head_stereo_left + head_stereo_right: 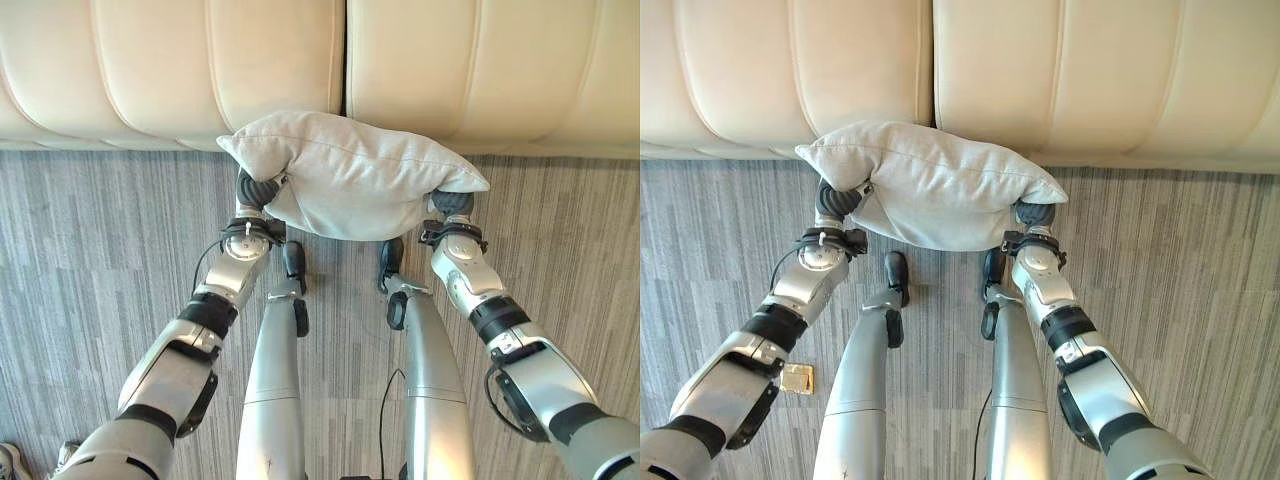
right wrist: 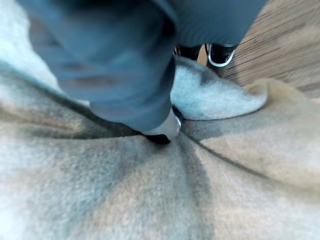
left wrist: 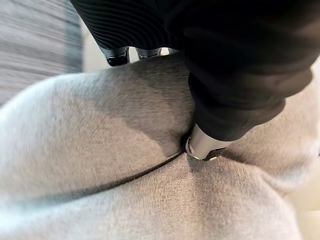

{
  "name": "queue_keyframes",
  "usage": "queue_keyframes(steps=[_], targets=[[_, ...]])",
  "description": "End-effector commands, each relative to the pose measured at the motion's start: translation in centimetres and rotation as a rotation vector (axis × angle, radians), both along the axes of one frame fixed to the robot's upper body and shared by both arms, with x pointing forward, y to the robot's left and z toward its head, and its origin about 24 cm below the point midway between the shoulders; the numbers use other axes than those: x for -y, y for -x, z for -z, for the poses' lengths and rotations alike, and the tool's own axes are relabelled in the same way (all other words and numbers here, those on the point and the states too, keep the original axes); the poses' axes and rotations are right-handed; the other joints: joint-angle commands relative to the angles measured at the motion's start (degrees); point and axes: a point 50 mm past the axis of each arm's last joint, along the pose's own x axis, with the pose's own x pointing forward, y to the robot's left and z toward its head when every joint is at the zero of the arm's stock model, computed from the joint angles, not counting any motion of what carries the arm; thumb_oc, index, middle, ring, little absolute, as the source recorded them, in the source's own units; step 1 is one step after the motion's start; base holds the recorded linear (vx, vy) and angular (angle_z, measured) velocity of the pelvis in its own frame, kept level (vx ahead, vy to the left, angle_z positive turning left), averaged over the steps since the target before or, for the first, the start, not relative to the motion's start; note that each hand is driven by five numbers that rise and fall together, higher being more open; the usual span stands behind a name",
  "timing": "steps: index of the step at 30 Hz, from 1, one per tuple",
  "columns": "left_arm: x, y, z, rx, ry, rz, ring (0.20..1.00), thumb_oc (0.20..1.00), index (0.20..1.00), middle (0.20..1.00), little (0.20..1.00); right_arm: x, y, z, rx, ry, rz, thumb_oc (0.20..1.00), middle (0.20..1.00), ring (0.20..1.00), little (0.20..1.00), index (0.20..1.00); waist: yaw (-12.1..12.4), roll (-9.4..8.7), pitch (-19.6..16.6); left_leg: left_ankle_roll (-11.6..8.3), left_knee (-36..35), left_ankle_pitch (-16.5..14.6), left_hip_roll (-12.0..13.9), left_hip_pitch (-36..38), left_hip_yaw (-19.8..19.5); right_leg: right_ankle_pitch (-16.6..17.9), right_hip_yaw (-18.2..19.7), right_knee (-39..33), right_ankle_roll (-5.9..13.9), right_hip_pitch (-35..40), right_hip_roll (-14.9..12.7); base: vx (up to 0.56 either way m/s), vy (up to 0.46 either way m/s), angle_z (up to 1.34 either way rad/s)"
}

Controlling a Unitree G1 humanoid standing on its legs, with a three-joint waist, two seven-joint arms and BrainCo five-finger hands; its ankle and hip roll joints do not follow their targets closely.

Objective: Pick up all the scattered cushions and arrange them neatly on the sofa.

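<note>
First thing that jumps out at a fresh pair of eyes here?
The pale grey cushion, held up over the striped carpet right at the front edge of the cream sofa. The left hand grips one end and the right hand the other, each thumb pressed into the fabric.

2 head eyes look straight down, sharing the pale grey fabric cushion (image 1: pixel 350 175) mid-frame and cream padded sofa (image 1: pixel 1060 70) along top. Both wrist cameras sit tight against cushion fabric.
</note>
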Motion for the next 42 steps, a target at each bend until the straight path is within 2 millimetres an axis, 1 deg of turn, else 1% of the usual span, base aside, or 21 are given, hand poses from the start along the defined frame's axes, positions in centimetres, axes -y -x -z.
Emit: queue_keyframes(steps=[1,4,5,7,8,12,16,20,21,24,28,30,31,33,35,36,37,39,40,41,42], targets=[[3.7,1.6,-1.3,0.155,0.129,0.186,0.200,0.200,0.200,0.200,0.200,-5.3,1.8,-1.6,0.162,-0.016,-0.278,0.200,0.200,0.200,0.200,0.200,-1.0,1.65,-6.5,0.15,-2.9,-6.0,-2.4,5.9,-2.8,-2.2,0.0,-7.4,3.58,8.4,0.8,0.05,0.037,-0.01],[3.4,3.4,0.7,0.127,0.145,0.217,0.200,0.200,0.200,0.200,0.200,-4.8,3.8,-0.2,0.163,0.017,-0.318,0.200,0.200,0.200,0.200,0.200,-1.0,1.14,-6.4,-0.19,-8.6,-5.1,-2.6,15.6,-2.8,-1.1,-1.0,-12.8,4.15,17.7,0.5,0.07,0.022,-0.02],[3.0,4.5,2.1,0.092,0.134,0.227,0.200,0.200,0.200,0.200,0.200,-4.6,5.1,0.7,0.154,0.046,-0.355,0.200,0.200,0.200,0.200,0.200,-1.4,0.67,-6.5,0.03,-11.2,-3.1,-2.7,20.2,-2.2,1.1,-1.8,-16.6,4.07,22.8,-0.1,0.13,0.022,-0.03],[2.4,5.7,3.4,0.063,0.144,0.227,0.200,0.200,0.200,0.200,0.200,-4.1,6.4,1.4,0.155,0.065,-0.374,0.200,0.200,0.200,0.200,0.200,-1.5,0.35,-6.8,-0.14,-14.6,-2.8,-2.5,26.7,-2.1,1.6,-2.2,-19.9,4.52,29.0,-0.1,0.21,0.010,-0.04],[1.8,7.0,4.4,0.043,0.142,0.231,0.200,0.200,0.200,0.200,0.200,-3.3,7.6,1.9,0.158,0.076,-0.387,0.200,0.200,0.200,0.200,0.200,-1.6,0.03,-7.5,-0.27,-17.3,-2.5,-2.3,32.1,-1.8,2.0,-2.6,-22.8,4.97,34.6,0.2,0.26,0.012,-0.03],[0.0,9.2,5.6,0.014,0.133,0.221,0.200,0.200,0.200,0.200,0.200,-1.6,9.8,2.0,0.177,0.132,-0.409,0.200,0.200,0.200,0.200,0.200,-1.9,-0.30,-9.8,-0.44,-21.3,-2.1,-1.6,40.4,-0.8,2.6,-2.8,-27.5,5.65,43.1,0.6,0.23,0.016,-0.06],[-1.2,10.8,5.9,0.008,0.109,0.216,0.200,0.200,0.200,0.200,0.200,-0.5,11.3,1.8,0.194,0.145,-0.428,0.200,0.200,0.200,0.200,0.200,-2.3,-0.28,-12.7,-0.30,-24.5,-2.3,-1.3,46.8,0.7,3.0,-2.4,-31.0,6.35,49.3,1.3,0.21,0.032,-0.16],[-2.0,11.7,6.1,-0.002,0.105,0.205,0.200,0.200,0.200,0.200,0.200,0.0,12.0,1.7,0.200,0.139,-0.431,0.200,0.200,0.200,0.200,0.200,-2.2,-0.14,-14.6,-0.17,-26.3,-2.4,-1.2,50.4,1.4,2.9,-2.0,-32.2,6.64,52.4,1.6,0.17,0.030,-0.16],[-2.3,12.1,6.2,-0.006,0.103,0.199,0.200,0.200,0.200,0.200,0.200,0.2,12.3,1.7,0.200,0.131,-0.437,0.200,0.200,0.200,0.200,0.200,-2.1,-0.03,-15.5,-0.07,-27.2,-2.6,-1.3,52.2,1.8,2.8,-1.7,-32.7,6.74,53.9,1.8,0.16,0.033,-0.05],[-2.5,12.4,6.3,-0.016,0.102,0.197,0.200,0.200,0.200,0.200,0.200,0.2,12.4,1.8,0.192,0.108,-0.439,0.200,0.200,0.200,0.200,0.200,-1.9,-0.01,-15.9,0.04,-27.5,-3.0,-1.3,53.5,2.2,2.7,-1.5,-33.7,7.02,55.5,1.7,0.12,0.045,-0.08],[-2.6,12.7,6.7,-0.036,0.104,0.196,0.200,0.200,0.200,0.200,0.200,0.1,12.6,2.2,0.176,0.087,-0.445,0.200,0.200,0.200,0.200,0.200,-1.5,-0.59,-16.2,0.49,-25.7,-4.2,-1.3,52.4,2.8,3.6,-0.9,-35.3,7.57,56.3,1.5,0.05,0.056,-0.07],[-3.1,13.2,6.8,-0.044,0.085,0.185,0.200,0.200,0.200,0.200,0.200,-0.1,12.7,2.4,0.169,0.073,-0.461,0.200,0.200,0.200,0.200,0.200,-1.3,-0.89,-16.0,1.50,-23.6,-5.7,-1.7,51.1,3.0,4.6,0.7,-35.4,8.15,55.7,1.2,0.04,0.122,-0.11],[-3.1,13.2,6.8,-0.044,0.085,0.185,0.200,0.200,0.200,0.200,0.200,-0.1,12.7,2.4,0.169,0.073,-0.461,0.200,0.200,0.200,0.200,0.200,-1.3,-0.89,-16.0,1.52,-23.5,-5.8,-1.7,51.0,3.1,4.6,0.8,-35.3,8.16,55.6,1.2,0.02,0.117,-0.17],[-3.5,13.5,6.9,-0.050,0.074,0.180,0.200,0.200,0.200,0.200,0.200,0.0,12.8,2.5,0.170,0.055,-0.463,0.200,0.200,0.200,0.200,0.200,-0.9,-1.13,-15.9,2.31,-21.6,-6.8,-2.2,49.8,3.0,5.1,1.7,-35.0,8.70,55.1,0.8,0.03,0.136,-0.21],[-3.9,13.6,6.9,-0.055,0.062,0.178,0.200,0.200,0.200,0.200,0.200,0.2,13.0,2.5,0.169,0.049,-0.461,0.200,0.200,0.200,0.200,0.200,-0.4,-1.23,-15.7,3.36,-20.2,-8.0,-3.1,48.7,2.8,5.3,2.4,-33.0,9.39,54.0,0.3,0.04,0.182,-0.22],[-4.1,13.7,6.9,-0.056,0.057,0.177,0.200,0.200,0.200,0.200,0.200,0.2,13.0,2.6,0.165,0.043,-0.463,0.200,0.200,0.200,0.200,0.200,-0.4,-1.17,-15.4,3.94,-19.9,-8.5,-3.5,48.6,2.6,5.9,2.6,-30.9,9.86,53.1,0.1,0.02,0.216,-0.12],[-4.3,13.7,6.7,-0.055,0.049,0.172,0.200,0.200,0.200,0.200,0.200,0.3,13.0,2.6,0.167,0.035,-0.462,0.200,0.200,0.200,0.200,0.200,-0.4,-1.32,-14.7,4.71,-18.4,-9.1,-4.1,48.0,2.6,7.3,3.4,-26.9,10.38,51.2,-0.4,0.00,0.209,-0.27],[-4.7,13.8,6.7,-0.057,0.034,0.164,0.200,0.200,0.200,0.200,0.200,0.2,13.1,2.5,0.174,0.027,-0.467,0.200,0.200,0.200,0.200,0.200,-0.8,-0.76,-13.6,5.95,-17.5,-10.0,-4.3,47.7,2.2,8.1,4.9,-20.1,10.42,47.2,0.0,0.02,0.185,-0.29],[-4.8,13.8,6.8,-0.062,0.032,0.158,0.200,0.200,0.200,0.200,0.200,0.1,13.1,2.5,0.176,0.027,-0.470,0.200,0.200,0.200,0.200,0.200,-0.9,-0.48,-13.1,6.18,-17.3,-10.6,-4.4,48.2,2.2,7.1,5.0,-18.4,9.92,45.0,0.5,0.13,0.126,-0.16],[-4.9,13.8,6.8,-0.063,0.031,0.154,0.200,0.200,0.200,0.200,0.200,0.1,13.1,2.5,0.174,0.030,-0.475,0.200,0.200,0.200,0.200,0.200,-0.9,-0.43,-13.0,6.22,-17.6,-11.3,-4.6,49.2,2.3,6.1,4.2,-19.5,9.40,44.4,0.5,0.18,0.075,-0.15],[-5.0,13.8,6.9,-0.064,0.034,0.152,0.200,0.200,0.200,0.200,0.200,0.0,13.1,2.4,0.176,0.030,-0.479,0.200,0.200,0.200,0.200,0.200,-0.8,-0.47,-12.9,6.20,-17.9,-11.6,-4.8,50.0,2.6,5.9,3.2,-21.2,9.20,43.8,0.3,0.21,0.014,-0.22]])
